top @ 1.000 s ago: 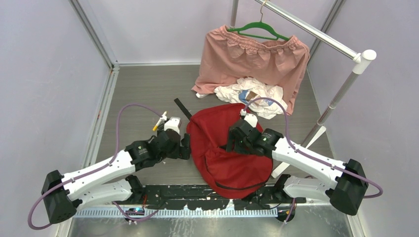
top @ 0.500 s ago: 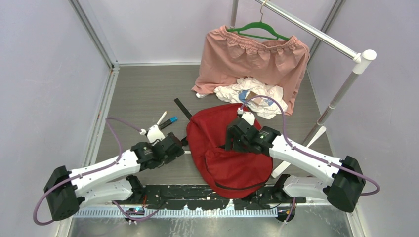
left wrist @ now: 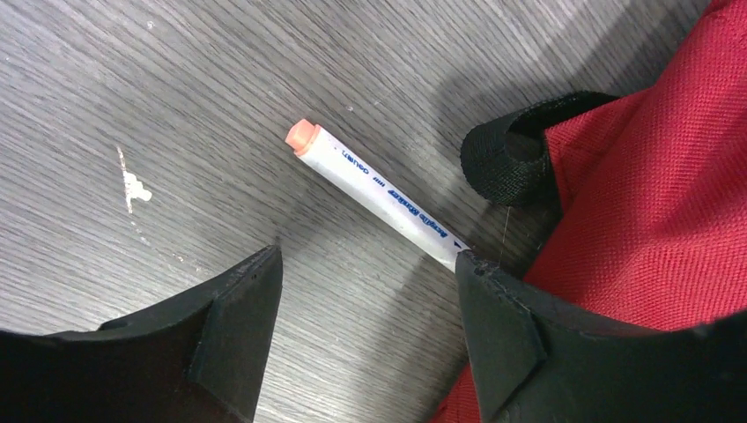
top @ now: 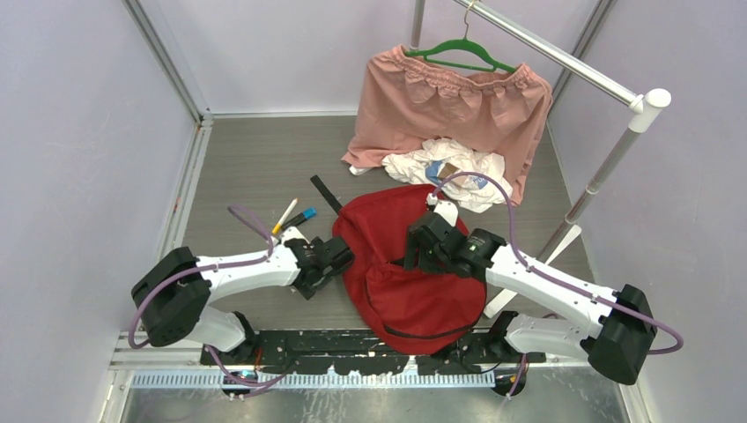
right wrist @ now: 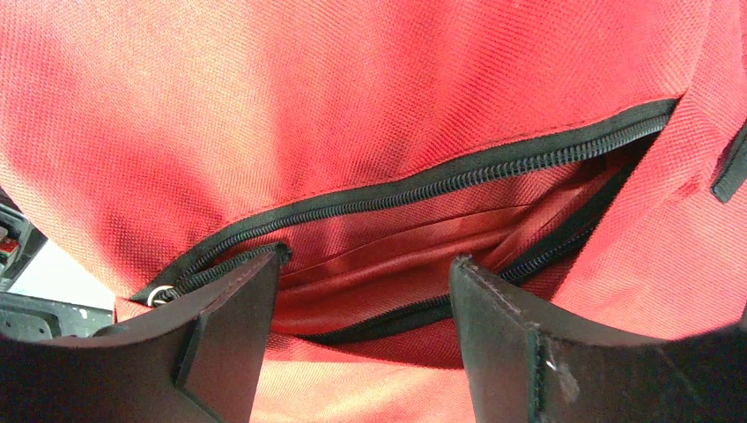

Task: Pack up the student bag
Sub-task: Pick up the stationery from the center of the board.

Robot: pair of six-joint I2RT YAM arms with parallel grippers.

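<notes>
The student bag (top: 401, 286) is a dark-red backpack with black zip trim, lying on the table between the arms. My right gripper (top: 412, 249) hovers over it, open; in the right wrist view (right wrist: 366, 267) its fingers straddle an unzipped pocket (right wrist: 414, 256) with red lining. My left gripper (top: 342, 256) is at the bag's left edge, open with bare table between its fingers (left wrist: 368, 263). A white marker with an orange cap (left wrist: 374, 192) lies just ahead of it, one end by the right finger. The bag's black strap loop (left wrist: 509, 159) lies beside that marker.
A white pen (top: 284, 216) and a blue-tipped marker (top: 304, 214) lie left of the bag, near a black strap (top: 323, 194). Behind are a white printed cloth (top: 458, 167) and a pink garment (top: 449, 101) on a green hanger. A metal rail post (top: 608, 167) stands right.
My left arm has swung round and its gripper has come down towards the table at the bag's left edge; its jaws have narrowed a little. The right arm has hardly moved.
</notes>
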